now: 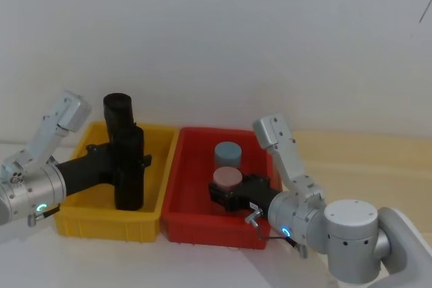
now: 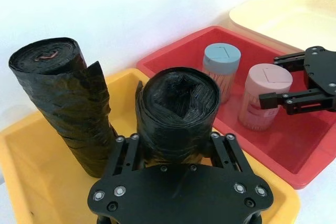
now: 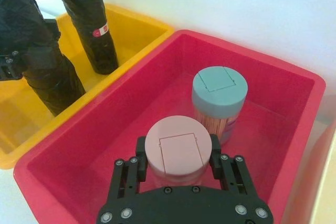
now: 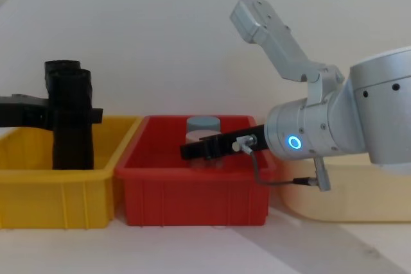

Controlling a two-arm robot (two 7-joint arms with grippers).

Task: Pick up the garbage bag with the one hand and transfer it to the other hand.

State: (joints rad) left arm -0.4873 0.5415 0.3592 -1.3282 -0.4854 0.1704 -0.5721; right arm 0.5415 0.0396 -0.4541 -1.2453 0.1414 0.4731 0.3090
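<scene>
Bins hold everything we see: in the yellow bin (image 1: 101, 224) the garbage bag (image 2: 178, 100) stands beside a second roll (image 2: 63, 98), our left gripper (image 2: 176, 139) clamped around it, while in the red bin (image 1: 202, 224) our right gripper (image 3: 176, 144) sits spread either side of the pink jar (image 3: 176, 150), near the blue jar (image 3: 219, 95).

Head cam looks down, chest cam's low and side-on, wrist cams sit close; all share the red bin (image 1: 202, 224).
</scene>
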